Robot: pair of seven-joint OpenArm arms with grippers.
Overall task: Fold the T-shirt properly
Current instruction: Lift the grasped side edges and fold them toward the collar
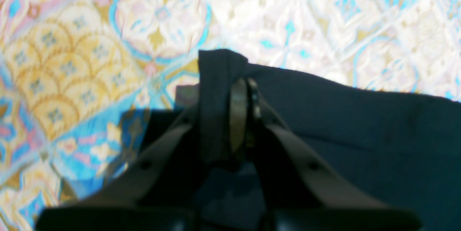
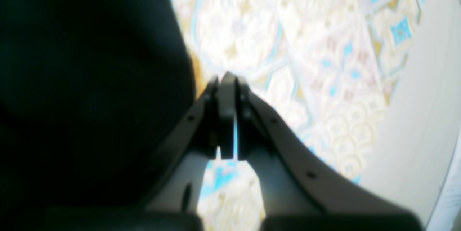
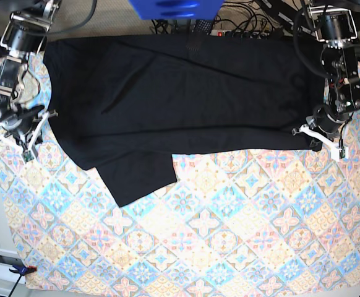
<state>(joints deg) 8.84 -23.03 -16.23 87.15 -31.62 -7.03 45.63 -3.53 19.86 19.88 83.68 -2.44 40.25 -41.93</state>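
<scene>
- The T-shirt (image 3: pixel 180 99) is lying spread across the far half of the table, on the patterned tablecloth (image 3: pixel 229 235), with its long axis running side to side in the base view.
- One short sleeve (image 3: pixel 137 176) is sticking out toward the near side, lying flat on the cloth cover, left of centre in the base view.
- The near hem line is running roughly straight from the sleeve to the base view's right edge of the garment; shallow creases are crossing the body of the shirt.
- The left gripper (image 1: pixel 245 79) is sitting at the shirt's corner on the base view's right (image 3: pixel 316 133). In the left wrist view its jaws are pressed together with a strip of the black fabric (image 1: pixel 216 90) pinched between them; the rest of the shirt is trailing off to that view's right.
- The right gripper (image 2: pixel 227 78) is sitting at the opposite end, on the base view's left (image 3: pixel 28 133), just beside the shirt's edge.
- In the right wrist view its jaws are closed, with only a thin sliver of light showing between them lower down. No fabric is visible between the tips; the black cloth (image 2: pixel 90 79) is filling that view's left side, next to the finger. Whether the finger is touching the cloth I cannot tell, as the view is blurred.
- A blue object (image 3: pixel 174 7) is showing at the far edge of the table, with cables (image 3: pixel 248 28) bunched beside it.
</scene>
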